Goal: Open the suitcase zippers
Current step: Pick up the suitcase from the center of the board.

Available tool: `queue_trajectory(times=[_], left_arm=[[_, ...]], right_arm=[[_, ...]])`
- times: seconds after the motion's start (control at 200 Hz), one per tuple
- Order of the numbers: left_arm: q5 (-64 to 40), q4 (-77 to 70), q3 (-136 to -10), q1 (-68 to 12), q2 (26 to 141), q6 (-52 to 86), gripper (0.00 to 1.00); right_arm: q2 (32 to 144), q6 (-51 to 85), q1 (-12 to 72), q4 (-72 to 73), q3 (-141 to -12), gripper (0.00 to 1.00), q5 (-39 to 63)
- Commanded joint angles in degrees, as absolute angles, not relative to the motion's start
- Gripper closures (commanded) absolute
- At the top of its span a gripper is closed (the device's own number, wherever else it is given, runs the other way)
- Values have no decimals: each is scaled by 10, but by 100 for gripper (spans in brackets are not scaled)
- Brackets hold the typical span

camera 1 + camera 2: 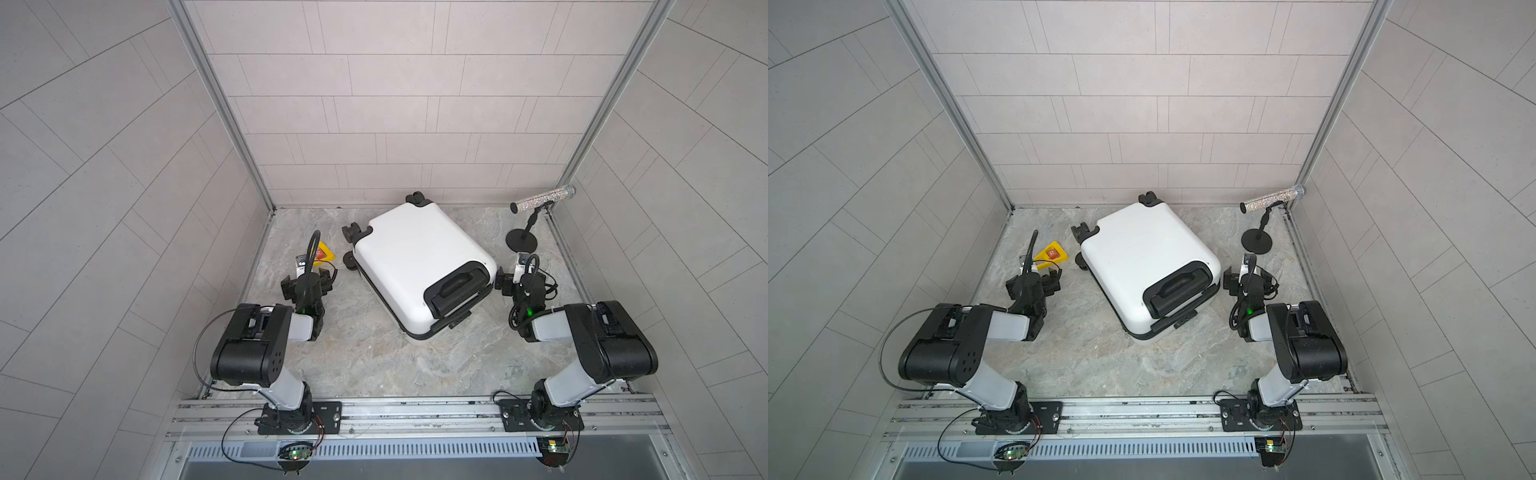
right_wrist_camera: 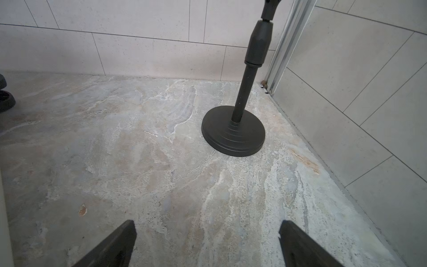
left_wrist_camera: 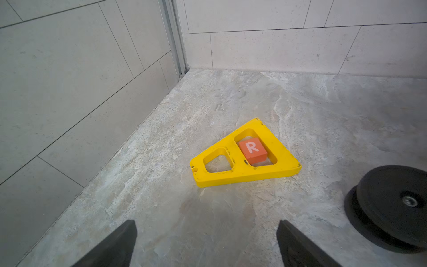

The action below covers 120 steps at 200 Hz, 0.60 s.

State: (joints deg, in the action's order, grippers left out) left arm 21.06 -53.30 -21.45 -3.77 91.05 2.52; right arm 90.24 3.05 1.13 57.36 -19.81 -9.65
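Observation:
The white suitcase (image 1: pixel 411 253) (image 1: pixel 1133 253) lies flat mid-floor, black handle (image 1: pixel 457 286) toward me, wheels toward the back wall. The zippers' black seam band (image 1: pixel 419 333) (image 1: pixel 1142 332) shows along its near lower edge; I cannot make out the pulls. My left gripper (image 1: pixel 311 274) (image 3: pixel 206 231) hovers open and empty to the suitcase's left, near one wheel (image 3: pixel 392 203). The right gripper (image 1: pixel 524 275) (image 2: pixel 206 231) is open and empty just off the handle-end right corner. In the right wrist view, only a wheel (image 2: pixel 4 97) and a white sliver of shell show of the suitcase.
A yellow triangular frame (image 3: pixel 245 172) holding an orange block marked R (image 3: pixel 253 150) lies ahead of the left gripper. A black round-based stand (image 2: pixel 233 134) carrying a glittery microphone (image 1: pixel 542 199) stands at the back right. Tiled walls close three sides.

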Motion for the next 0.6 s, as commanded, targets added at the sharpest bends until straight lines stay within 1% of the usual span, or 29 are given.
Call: queue_trajectory(times=[0.0,0.596], left_arm=[[214,-551,-217,-40,908,23,0],[213,-545,-221,-40,910,22,0]], right_arm=[[902,29,14,578,-197,0,-101],[902,29,14,577,-197,0,-101]])
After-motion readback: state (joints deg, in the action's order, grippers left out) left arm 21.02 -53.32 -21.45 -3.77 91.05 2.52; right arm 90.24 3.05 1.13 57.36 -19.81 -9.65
